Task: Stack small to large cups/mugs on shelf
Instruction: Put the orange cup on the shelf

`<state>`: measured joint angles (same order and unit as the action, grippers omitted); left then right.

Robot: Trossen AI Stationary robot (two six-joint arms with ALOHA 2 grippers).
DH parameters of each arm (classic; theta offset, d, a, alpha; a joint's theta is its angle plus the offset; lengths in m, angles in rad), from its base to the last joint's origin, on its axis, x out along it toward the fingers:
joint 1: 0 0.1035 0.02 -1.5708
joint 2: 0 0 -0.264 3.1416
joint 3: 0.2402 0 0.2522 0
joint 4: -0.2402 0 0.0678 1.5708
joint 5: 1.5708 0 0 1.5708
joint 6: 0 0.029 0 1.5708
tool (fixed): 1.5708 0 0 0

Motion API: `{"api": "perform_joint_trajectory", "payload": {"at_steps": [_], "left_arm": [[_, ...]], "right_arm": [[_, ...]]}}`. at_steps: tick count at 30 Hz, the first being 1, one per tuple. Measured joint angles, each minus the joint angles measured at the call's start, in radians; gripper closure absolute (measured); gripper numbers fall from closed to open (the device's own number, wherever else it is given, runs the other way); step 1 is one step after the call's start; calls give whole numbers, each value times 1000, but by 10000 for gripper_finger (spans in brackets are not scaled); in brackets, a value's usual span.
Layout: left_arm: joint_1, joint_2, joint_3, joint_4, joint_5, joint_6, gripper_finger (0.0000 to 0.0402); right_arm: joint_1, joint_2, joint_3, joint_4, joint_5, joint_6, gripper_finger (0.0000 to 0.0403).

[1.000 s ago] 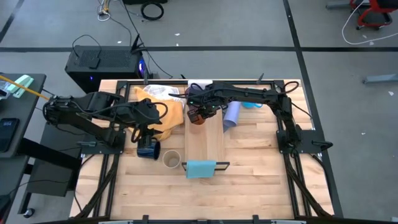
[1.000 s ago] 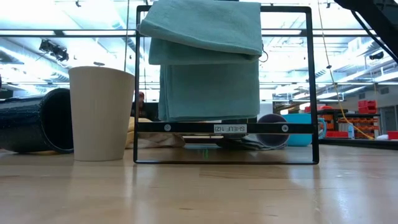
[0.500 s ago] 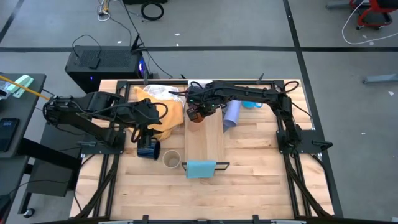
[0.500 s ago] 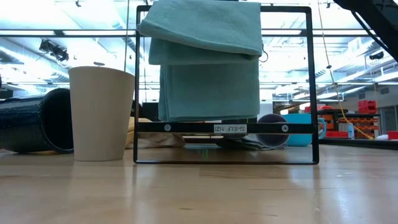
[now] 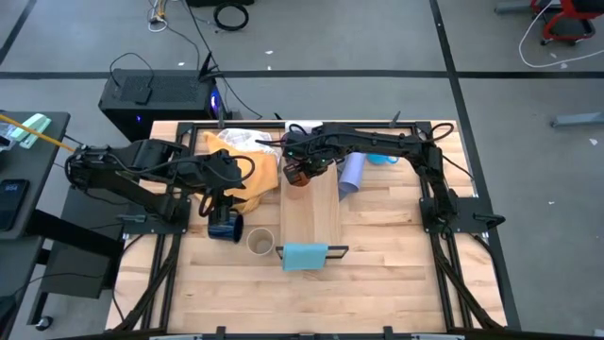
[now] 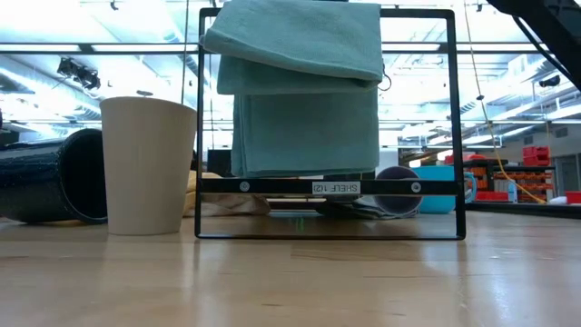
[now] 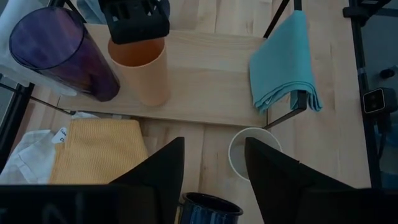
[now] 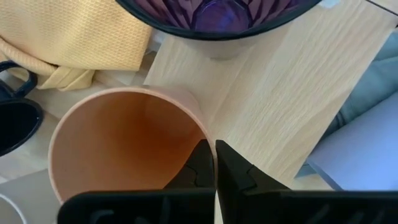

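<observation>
Reading "SHELF 142" mirrored, a small label [image 6: 332, 187] sits on the shelf [image 5: 312, 210] frame's crossbar. The right gripper [image 8: 214, 163] pinches the orange cup [image 8: 127, 146] rim; the left gripper [image 7: 210, 163] hangs spread above the navy mug [image 7: 210, 209].

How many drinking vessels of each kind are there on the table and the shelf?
Tumbler: 1 (dark purple tumbler)
Cups without a handle: 3 (orange cup, beige cup, lavender cup)
Mugs: 2 (navy mug, bright blue mug)
Total: 6
</observation>
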<state>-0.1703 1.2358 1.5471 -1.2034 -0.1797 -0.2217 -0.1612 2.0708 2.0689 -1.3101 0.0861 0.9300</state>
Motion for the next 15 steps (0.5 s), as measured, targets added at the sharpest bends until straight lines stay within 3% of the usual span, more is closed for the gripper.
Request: {"api": "perform_joint_trajectory", "payload": {"at_steps": [15], "left_arm": [[0,0,0,0,0,-1,228]], "right_arm": [[0,0,0,0,13,-9,403]]}}
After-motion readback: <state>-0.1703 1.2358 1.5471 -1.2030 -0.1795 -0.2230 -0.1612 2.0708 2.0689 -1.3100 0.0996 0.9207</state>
